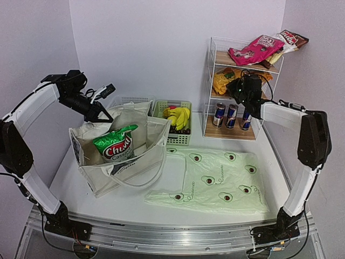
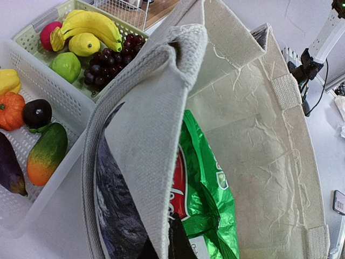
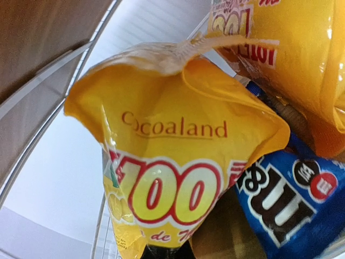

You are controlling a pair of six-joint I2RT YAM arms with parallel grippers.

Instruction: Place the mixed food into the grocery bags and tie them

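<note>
Orange crisp packet (image 3: 178,140) sits between closed right jaws.

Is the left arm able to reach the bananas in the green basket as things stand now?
Probably not yet. The left tool is shut on the rim of the canvas tote, so it is busy. The bananas lie uncovered just behind the tote; nothing else seems to block them.

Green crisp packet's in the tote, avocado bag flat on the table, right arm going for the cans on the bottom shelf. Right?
Only the shelf is wrong: the right arm's fingers are on the middle shelf, shut on the orange crisp packet, above the cans; see the top and right wrist views. Green crisp packet in tote, avocado bag flat: correct.
</note>
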